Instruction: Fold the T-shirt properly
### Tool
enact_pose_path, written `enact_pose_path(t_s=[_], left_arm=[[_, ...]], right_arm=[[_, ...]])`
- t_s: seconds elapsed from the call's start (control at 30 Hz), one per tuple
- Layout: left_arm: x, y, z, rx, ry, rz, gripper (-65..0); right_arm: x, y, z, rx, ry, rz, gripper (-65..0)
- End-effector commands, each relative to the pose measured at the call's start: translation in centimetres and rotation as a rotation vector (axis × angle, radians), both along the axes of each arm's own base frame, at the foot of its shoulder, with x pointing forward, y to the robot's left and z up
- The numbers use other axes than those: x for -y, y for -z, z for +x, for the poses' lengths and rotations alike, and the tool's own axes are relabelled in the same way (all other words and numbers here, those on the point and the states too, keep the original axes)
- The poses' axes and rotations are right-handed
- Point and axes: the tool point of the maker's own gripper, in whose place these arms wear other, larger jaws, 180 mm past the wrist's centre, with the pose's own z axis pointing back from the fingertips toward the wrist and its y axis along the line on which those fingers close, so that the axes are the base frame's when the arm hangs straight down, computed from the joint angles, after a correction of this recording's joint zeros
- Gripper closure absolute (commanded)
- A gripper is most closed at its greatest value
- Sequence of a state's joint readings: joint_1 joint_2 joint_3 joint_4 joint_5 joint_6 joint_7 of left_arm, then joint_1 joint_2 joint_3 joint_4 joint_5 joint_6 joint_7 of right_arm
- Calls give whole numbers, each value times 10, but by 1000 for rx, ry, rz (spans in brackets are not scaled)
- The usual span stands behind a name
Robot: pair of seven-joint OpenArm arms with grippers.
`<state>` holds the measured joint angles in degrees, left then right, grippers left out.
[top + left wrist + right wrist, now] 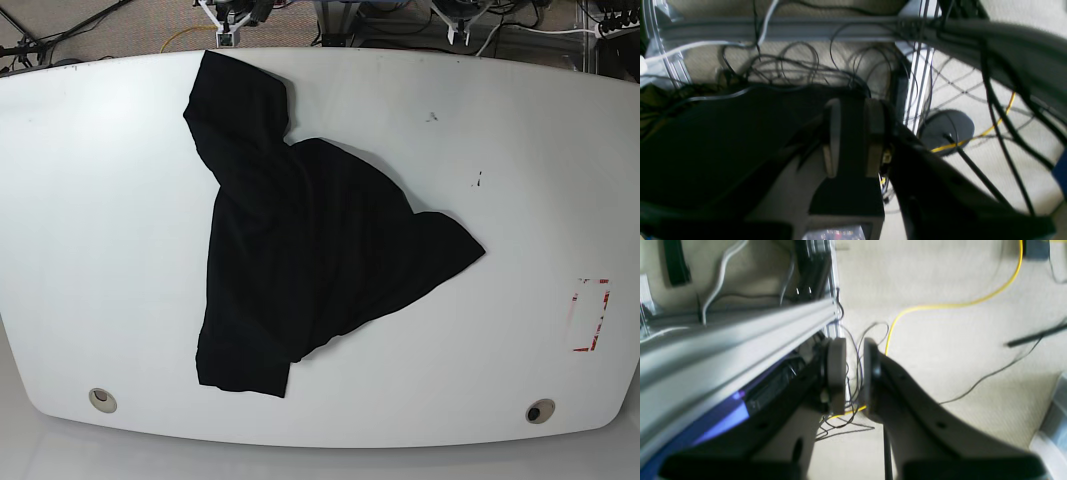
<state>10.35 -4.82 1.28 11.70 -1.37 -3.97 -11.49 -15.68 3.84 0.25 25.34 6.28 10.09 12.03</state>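
The T-shirt (300, 250) lies crumpled on the white table (100, 200), plain black side up. One part reaches toward the far edge and a corner points right. Both grippers show at the top edge of the base view. In the left wrist view, my left gripper (853, 140) hangs over the floor and cables, its jaws a narrow gap apart with only darkness showing between them. My right gripper (853, 373) is also off the table above the carpet. Its jaws stand slightly apart, and thin cables show through the gap with nothing held.
A red-outlined rectangle (590, 315) is marked at the table's right. Two round holes (101, 400) (540, 411) sit near the front edge. Below the wrists are an aluminium rail (740, 330), a yellow cable (940, 305), a round black base (947, 128) and tangled wires.
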Motion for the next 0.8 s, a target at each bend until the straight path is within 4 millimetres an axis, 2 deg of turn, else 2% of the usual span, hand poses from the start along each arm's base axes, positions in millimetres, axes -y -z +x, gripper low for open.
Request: enact_pose_path(t_s=[0.0, 0.17, 0.43, 0.63, 0.77], left_arm=[[-4, -3, -4, 24, -3, 6, -103], [-2, -13, -2, 104, 16, 5, -103], [4, -32, -15, 136, 45, -5, -103], [-8, -63, -20, 195, 98, 10, -103], [0, -86, -23, 241, 120, -3, -103]], right_arm=[[2, -4, -8, 9, -4, -1, -87], [0, -17, -10, 44, -17, 2, -87], [-4, -41, -13, 55, -50, 12, -87], [-8, -62, -26, 39, -71, 20, -87], [-10, -80, -36, 54, -82, 20, -87]])
